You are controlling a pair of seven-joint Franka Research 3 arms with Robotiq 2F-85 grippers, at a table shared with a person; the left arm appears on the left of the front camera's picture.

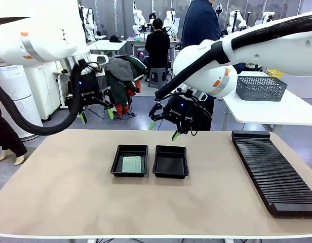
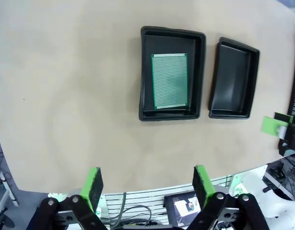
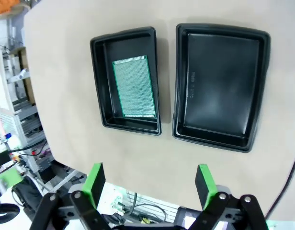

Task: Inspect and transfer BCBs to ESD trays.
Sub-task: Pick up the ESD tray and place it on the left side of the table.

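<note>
One BCB [image 3: 134, 86] sits flat in one ESD tray [image 3: 123, 38], and the twin tray [image 3: 219, 86] just beside it is bare. So I'd say we're halfway: one board placed, one slot waiting.

From the right gripper [image 3: 150, 184], the loaded tray is out ahead of one finger and the bare one ahead of the other. The pads are spread wide with nothing between them. Same deal for the left gripper [image 2: 147, 187] – fingers apart, empty, both trays well ahead of its tips.

I can't spot a second board on the table [image 1: 60, 187] or in the rack [image 1: 272, 172]. My guess is the next move needs a fresh board first, then a flat drop into the bare tray.
</note>
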